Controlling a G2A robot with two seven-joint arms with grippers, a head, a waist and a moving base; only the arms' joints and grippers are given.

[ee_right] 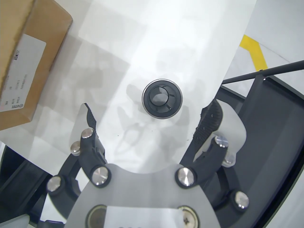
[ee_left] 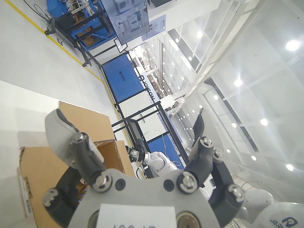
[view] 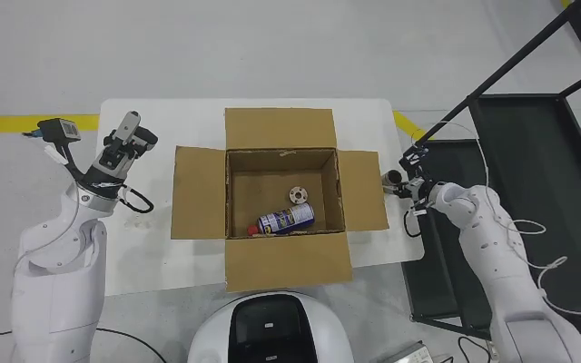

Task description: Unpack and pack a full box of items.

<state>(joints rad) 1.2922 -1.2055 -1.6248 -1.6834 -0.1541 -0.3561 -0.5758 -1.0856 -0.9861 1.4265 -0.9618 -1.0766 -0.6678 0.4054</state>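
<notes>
An open cardboard box stands mid-table with all flaps folded out. Inside lie a blue spray can on its side and a small metal ring part. A round black bearing-like part rests on the white table near its right edge, also seen as a small part from above. My right gripper hangs open just over it, fingers on either side and apart from it. My left gripper is open and empty, raised and tilted up, left of the box.
The white table has bare room left of the box. A black cart with a slanted rod stands right of the table, close behind my right arm. A box flap with a label lies near the bearing.
</notes>
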